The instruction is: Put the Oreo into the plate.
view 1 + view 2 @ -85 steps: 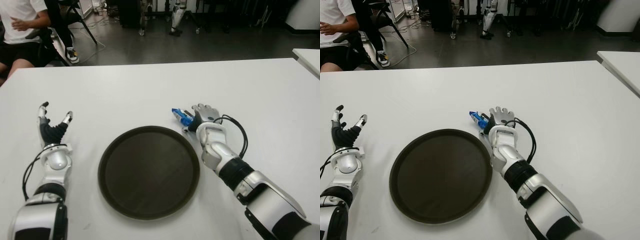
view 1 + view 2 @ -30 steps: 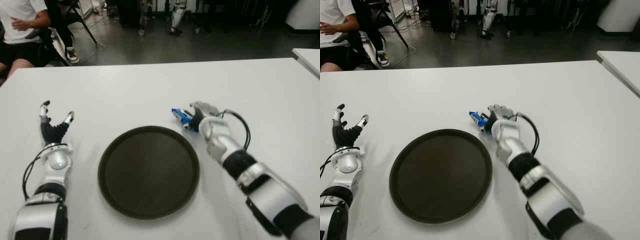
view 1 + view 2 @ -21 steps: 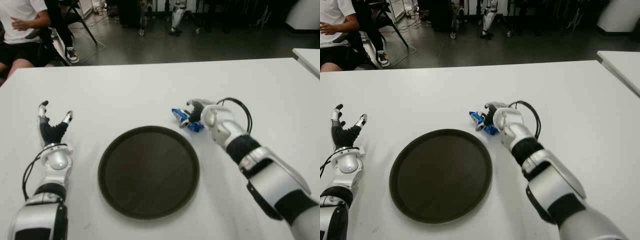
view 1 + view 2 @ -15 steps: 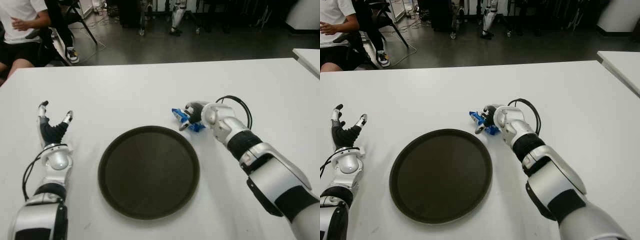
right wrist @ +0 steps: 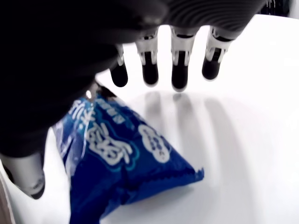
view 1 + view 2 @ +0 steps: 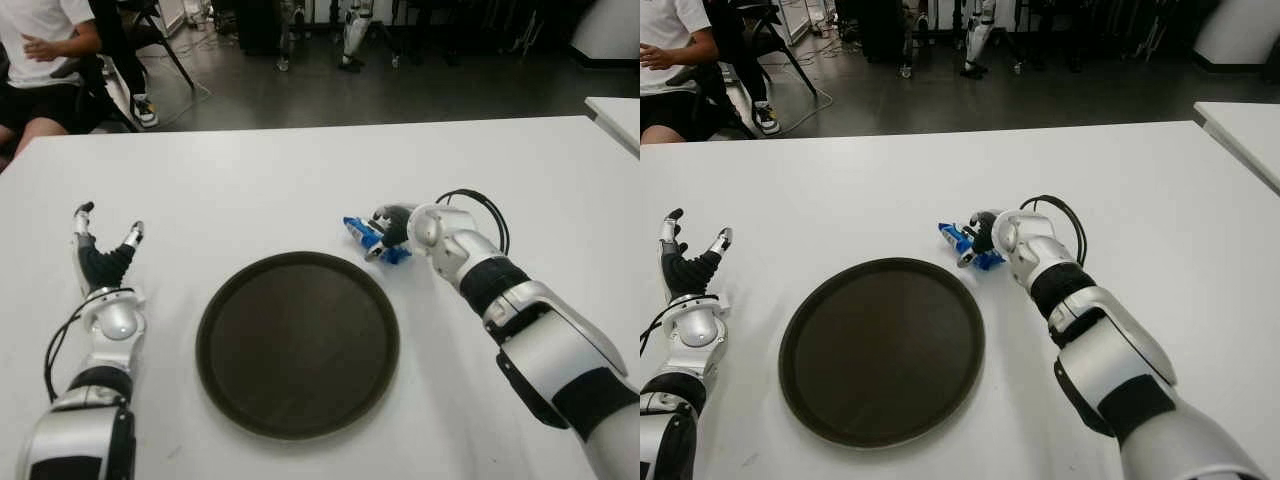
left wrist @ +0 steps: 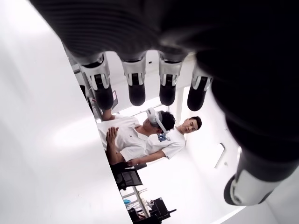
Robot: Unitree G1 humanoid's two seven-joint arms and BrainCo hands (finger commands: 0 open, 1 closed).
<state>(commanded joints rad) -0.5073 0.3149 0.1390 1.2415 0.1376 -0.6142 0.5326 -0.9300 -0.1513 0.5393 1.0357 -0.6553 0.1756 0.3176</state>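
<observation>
The Oreo (image 6: pixel 366 238) is a small blue packet lying on the white table (image 6: pixel 250 190), just beyond the far right rim of the plate. The plate (image 6: pixel 298 345) is round, dark brown and holds nothing. My right hand (image 6: pixel 388 230) reaches the packet from the right and arches over it. In the right wrist view the Oreo packet (image 5: pixel 117 154) lies flat under the palm, with the fingers (image 5: pixel 179 70) extended past it and the thumb (image 5: pixel 23 179) beside it, none pressing on it. My left hand (image 6: pixel 100 255) shows left of the plate, fingers spread, holding nothing.
A second white table (image 6: pixel 615 112) stands at the right edge. A seated person (image 6: pixel 40 45) and chairs are beyond the table's far left corner. Bare table surface lies behind and to the right of the packet.
My right forearm has swung out to the right, so the hand now comes at the packet sideways instead of from the near side. The packet, plate and left hand stay in place.
</observation>
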